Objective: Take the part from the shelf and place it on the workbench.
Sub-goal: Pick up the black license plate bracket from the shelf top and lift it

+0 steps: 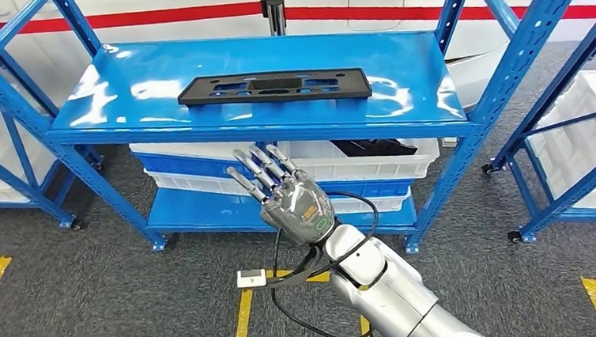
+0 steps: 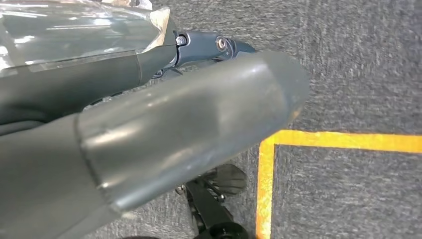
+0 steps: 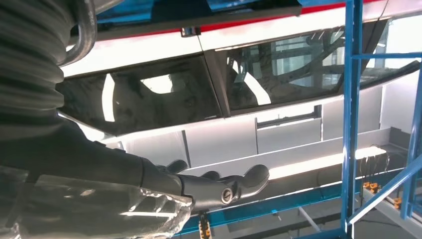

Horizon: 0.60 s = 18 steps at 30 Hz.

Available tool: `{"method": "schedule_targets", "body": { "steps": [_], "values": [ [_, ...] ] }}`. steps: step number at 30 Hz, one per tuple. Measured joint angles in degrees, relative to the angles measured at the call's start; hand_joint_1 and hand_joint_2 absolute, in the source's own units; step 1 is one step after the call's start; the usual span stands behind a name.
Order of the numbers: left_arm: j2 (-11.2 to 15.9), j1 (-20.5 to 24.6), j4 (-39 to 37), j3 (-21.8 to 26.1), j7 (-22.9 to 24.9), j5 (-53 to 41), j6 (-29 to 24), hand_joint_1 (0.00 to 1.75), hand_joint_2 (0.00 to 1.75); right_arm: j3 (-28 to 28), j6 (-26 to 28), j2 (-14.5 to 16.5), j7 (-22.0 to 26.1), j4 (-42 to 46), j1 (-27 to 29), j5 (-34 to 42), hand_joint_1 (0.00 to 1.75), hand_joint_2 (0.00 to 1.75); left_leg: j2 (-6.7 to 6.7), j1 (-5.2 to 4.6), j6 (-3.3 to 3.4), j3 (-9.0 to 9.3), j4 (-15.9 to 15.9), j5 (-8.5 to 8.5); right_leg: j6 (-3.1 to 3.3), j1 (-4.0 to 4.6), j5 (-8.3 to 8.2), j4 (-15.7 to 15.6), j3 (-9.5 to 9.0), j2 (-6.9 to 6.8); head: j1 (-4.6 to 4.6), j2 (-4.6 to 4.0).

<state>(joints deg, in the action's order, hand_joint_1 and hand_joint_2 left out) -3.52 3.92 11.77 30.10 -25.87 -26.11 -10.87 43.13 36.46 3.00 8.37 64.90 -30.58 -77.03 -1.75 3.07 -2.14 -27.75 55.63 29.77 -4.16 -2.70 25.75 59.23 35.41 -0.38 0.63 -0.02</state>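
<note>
A flat black rectangular part [image 1: 273, 87] with cut-outs lies on the top blue shelf board [image 1: 154, 75], near its middle. My right hand [image 1: 285, 197] is raised in front of the shelf edge, below the part and apart from it, with its fingers stretched out and nothing in them. The right wrist view looks past those fingers [image 3: 234, 186] toward a white car with dark windows. My left hand [image 2: 149, 124] hangs low over grey carpet, its thick thumb in front; I cannot tell how its fingers lie.
White bins [image 1: 374, 163] sit on the lower shelf, one holding dark pieces. Blue racks [image 1: 569, 118] stand on both sides. Yellow floor lines [image 1: 242, 323] cross the grey carpet. A small white block [image 1: 251, 279] hangs on my arm's cable.
</note>
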Motion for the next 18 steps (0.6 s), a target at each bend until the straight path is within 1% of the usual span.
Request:
{"method": "schedule_targets", "body": {
  "steps": [1, 2, 3, 4, 5, 6, 7, 8, 9, 10, 11, 12, 13, 14, 15, 17, 18],
  "values": [
    [0.06, -0.01, -0.02, 0.02, -0.08, 0.02, -0.03, 0.00, 0.00, 0.05, 0.03, 0.11, 0.03, -0.10, -0.01, 0.07, 0.00, 1.75, -0.01, 0.01, -0.24, 0.12, 0.03, 0.22, 0.91, 0.16, 0.36, 0.11, -0.08, 0.33, -0.05, 0.01],
    [0.02, -0.02, -0.02, 0.02, -0.15, 0.04, -0.04, 0.00, 0.00, 0.08, 0.06, 0.21, 0.05, -0.15, -0.01, 0.12, 0.00, 1.75, -0.04, 0.17, -0.39, 0.35, -0.09, 0.41, 1.70, 0.24, 0.65, 0.29, -0.18, 0.54, -0.29, 0.01],
    [0.02, 0.01, -0.02, 0.02, -0.19, 0.05, -0.04, 0.00, 0.00, 0.10, 0.09, 0.32, 0.06, -0.16, -0.06, 0.16, 0.00, 1.75, 0.06, 0.38, -0.43, 0.38, 0.37, 0.77, 2.26, 0.35, 0.96, 0.32, -0.44, 0.74, -0.41, 0.01],
    [0.01, 0.08, -0.02, 0.02, -0.22, 0.05, -0.05, 0.00, 0.00, 0.11, 0.13, 0.45, 0.08, -0.18, -0.16, 0.19, 0.00, 1.75, 0.24, 0.50, -0.40, -0.28, 1.97, 1.48, 2.83, 0.45, 1.28, 0.28, -0.83, 0.92, -0.51, 0.00],
    [0.01, 0.11, -0.01, 0.02, -0.26, 0.05, -0.06, 0.00, 0.00, 0.11, 0.16, 0.60, 0.08, -0.18, -0.26, 0.21, 0.00, 1.75, 0.53, 0.48, -0.30, -1.89, 4.96, 2.57, 3.39, 0.63, 1.60, 0.24, -1.31, 1.03, -0.64, 0.01],
    [0.03, 0.08, -0.01, 0.03, -0.30, 0.06, -0.08, 0.00, 0.00, 0.11, 0.18, 0.71, 0.08, -0.21, -0.32, 0.23, 0.00, 1.75, 0.82, 0.31, -0.09, -4.39, 9.12, 3.80, 3.89, 0.89, 1.95, 0.23, -1.71, 1.10, -0.73, 0.00],
    [0.04, -0.02, -0.01, 0.05, -0.33, 0.08, -0.11, 0.00, 0.00, 0.11, 0.19, 0.79, 0.09, -0.27, -0.32, 0.25, 0.00, 1.75, 1.01, 0.03, 0.12, -7.50, 13.69, 4.95, 4.37, 1.24, 2.34, 0.23, -2.10, 1.21, -0.79, 0.01],
    [0.04, -0.16, -0.02, 0.08, -0.36, 0.11, -0.14, 0.00, 0.00, 0.12, 0.19, 0.83, 0.10, -0.37, -0.25, 0.26, 0.00, 1.75, 1.14, -0.25, 0.41, -10.45, 17.40, 5.43, 4.75, 1.60, 2.73, 0.23, -2.52, 1.38, -0.81, 0.01],
    [0.05, -0.29, -0.02, 0.11, -0.39, 0.14, -0.16, 0.00, 0.00, 0.12, 0.19, 0.83, 0.11, -0.48, -0.17, 0.27, 0.00, 1.75, 1.20, -0.55, 0.87, -12.67, 19.30, 4.80, 5.04, 1.95, 3.16, 0.23, -3.02, 1.60, -0.80, 0.00],
    [0.05, -0.40, -0.03, 0.14, -0.46, 0.16, -0.17, 0.00, 0.00, 0.12, 0.19, 0.85, 0.11, -0.57, -0.11, 0.28, 0.00, 1.75, 1.28, -0.95, 1.56, -13.81, 18.81, 2.83, 5.23, 2.32, 3.65, 0.21, -3.66, 1.86, -0.81, 0.01],
    [0.04, -0.47, -0.03, 0.16, -0.55, 0.16, -0.17, 0.00, 0.00, 0.12, 0.19, 0.93, 0.11, -0.62, -0.10, 0.29, 0.00, 1.75, 1.43, -1.44, 2.47, -13.82, 16.13, -0.15, 5.36, 2.67, 4.15, 0.15, -4.42, 2.09, -0.80, 0.00],
    [0.11, -0.51, -0.03, 0.19, -0.64, 0.16, -0.17, 0.00, 0.00, 0.12, 0.19, 1.04, 0.11, -0.64, -0.08, 0.29, 0.00, 1.75, 1.72, -2.05, 3.66, -13.06, 12.40, -3.25, 5.47, 2.81, 4.68, -0.01, -5.01, 2.29, -0.79, 0.01],
    [0.19, -0.52, -0.04, 0.23, -0.72, 0.15, -0.16, 0.00, 0.00, 0.13, 0.20, 1.16, 0.11, -0.67, -0.11, 0.30, 0.00, 1.75, 1.92, -2.59, 4.79, -12.04, 9.12, -5.40, 5.45, 3.13, 5.15, -0.24, -5.68, 2.45, -0.60, 0.01],
    [0.31, -0.52, -0.04, 0.26, -0.80, 0.14, -0.16, 0.00, 0.00, 0.13, 0.22, 1.24, 0.11, -0.73, -0.11, 0.31, 0.00, 1.75, 2.06, -3.13, 5.76, -11.00, 6.55, -6.36, 5.33, 3.03, 5.48, -0.56, -6.18, 2.57, -0.47, 0.00],
    [0.44, -0.51, -0.05, 0.29, -0.85, 0.13, -0.17, 0.00, 0.00, 0.13, 0.27, 1.28, 0.11, -0.79, -0.07, 0.31, 0.00, 1.75, 2.09, -3.56, 6.52, -10.21, 5.02, -6.38, 5.09, 2.92, 5.57, -0.88, -6.60, 2.64, -0.46, 0.00],
    [0.54, -0.50, -0.05, 0.31, -0.90, 0.11, -0.20, 0.00, 0.00, 0.13, 0.39, 1.26, 0.09, -0.87, 0.05, 0.28, 0.00, 1.75, 1.86, -4.04, 7.12, -8.67, 2.76, -5.79, 3.94, 2.76, 4.97, -0.94, -7.35, 2.54, -0.69, -0.01],
    [0.49, -0.51, -0.05, 0.31, -0.88, 0.10, -0.20, 0.00, 0.00, 0.13, 0.46, 1.24, 0.08, -0.90, 0.09, 0.27, 0.00, 1.75, 1.75, -3.97, 7.16, -7.62, 1.64, -5.75, 3.34, 2.84, 4.61, -0.32, -7.30, 2.29, -0.82, -0.01]
  ]
}}
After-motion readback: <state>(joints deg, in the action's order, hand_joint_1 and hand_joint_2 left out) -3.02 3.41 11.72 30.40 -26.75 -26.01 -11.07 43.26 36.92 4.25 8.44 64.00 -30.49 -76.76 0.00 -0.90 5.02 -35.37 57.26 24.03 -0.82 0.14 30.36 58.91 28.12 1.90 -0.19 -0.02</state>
